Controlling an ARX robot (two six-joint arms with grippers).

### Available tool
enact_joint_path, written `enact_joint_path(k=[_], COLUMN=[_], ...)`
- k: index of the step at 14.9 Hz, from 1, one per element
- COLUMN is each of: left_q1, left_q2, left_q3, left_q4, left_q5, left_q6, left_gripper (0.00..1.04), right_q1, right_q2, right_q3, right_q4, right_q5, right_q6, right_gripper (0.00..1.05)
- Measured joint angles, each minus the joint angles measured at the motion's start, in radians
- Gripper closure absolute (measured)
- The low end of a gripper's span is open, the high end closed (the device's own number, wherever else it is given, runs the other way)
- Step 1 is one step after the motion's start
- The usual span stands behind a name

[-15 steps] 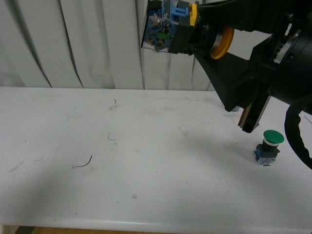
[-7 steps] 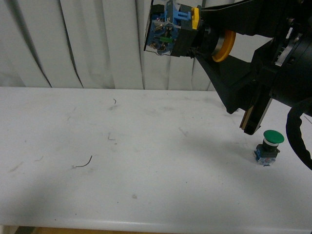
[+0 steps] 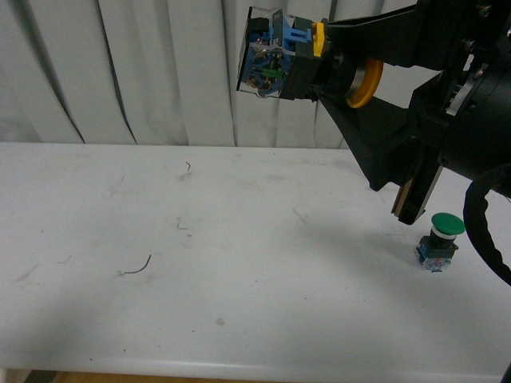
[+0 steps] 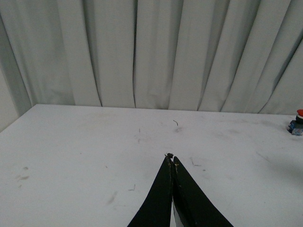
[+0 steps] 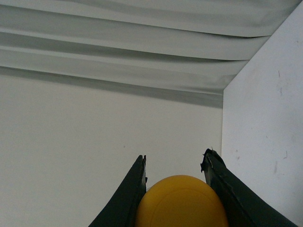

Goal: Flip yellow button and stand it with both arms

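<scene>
Yellow button (image 3: 275, 57) was off the table (image 3: 239, 239), held high in front of the curtain (image 3: 120, 72). Right end effector (image 3: 326, 62) was clenched on its neck. Button lay on its side: orange cap between the fingers and toward the wrist, blue contact block jutting toward the robot's left. Right wrist view confirmed it, the cap (image 5: 182, 201) seated in the crook of the jaws.

Left end effector (image 4: 171, 157) was clamped on nothing, tips touching, held back and pointing toward the curtain, well apart from the button.

Judgement: the block was left exposed so the other arm could take that end for the flip. Handover not yet begun; the left jaws would need to part first.

Green button (image 3: 441, 239) stood upright below the right arm. Red button (image 4: 297, 124) sat at the far table edge.
</scene>
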Motion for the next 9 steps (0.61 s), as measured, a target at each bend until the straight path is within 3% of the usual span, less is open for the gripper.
enact_joint_path(k=[6, 7, 8, 9], left_q1=[0.0, 0.0, 0.0, 0.0], left_q2=[-0.154, -0.189, -0.345, -0.345], left_q3=[0.0, 0.0, 0.005, 0.001], left_q4=[-0.153, -0.193, -0.354, -0.362], left_q5=[0.0, 0.0, -0.002, 0.0], left_q6=[0.0, 0.0, 0.0, 0.0], left_gripper=[1.03, 1.03, 1.03, 1.03], right_q1=[0.013, 0.013, 0.012, 0.012], right_q2=[0.002, 0.002, 0.002, 0.002], right_q3=[0.003, 0.003, 0.003, 0.003], right_q4=[0.0, 0.0, 0.001, 0.003], right_q5=[0.003, 0.003, 0.005, 0.0], right_q6=[-0.016, -0.019, -0.019, -0.023], right_gripper=[0.7, 0.7, 0.7, 0.7])
